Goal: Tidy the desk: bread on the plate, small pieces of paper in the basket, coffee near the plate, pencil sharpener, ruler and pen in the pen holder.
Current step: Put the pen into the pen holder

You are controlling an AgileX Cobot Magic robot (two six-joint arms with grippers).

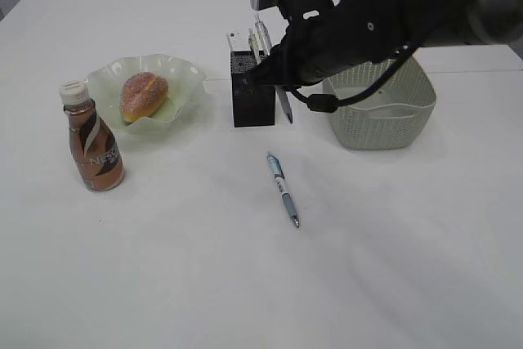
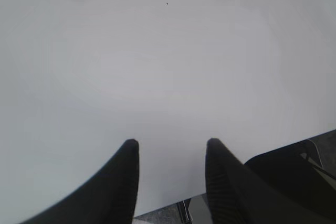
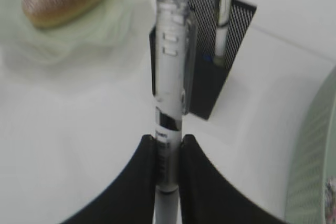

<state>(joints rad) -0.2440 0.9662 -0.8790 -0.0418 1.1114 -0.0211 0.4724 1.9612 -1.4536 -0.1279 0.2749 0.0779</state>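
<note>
The right gripper point(image 3: 168, 148), clamped on a pen point(image 3: 170, 93), should lift it above the holder point(image 1: 252, 87) rim before releasing.

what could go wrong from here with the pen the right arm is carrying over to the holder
1. The right gripper pinches the clear pen by its barrel, so it might swivel or slip.
2. The pen hangs beside the black pen holder, not over its opening; a descent here could miss or knock the holder.
3. The blue pen is still on the table.
</note>
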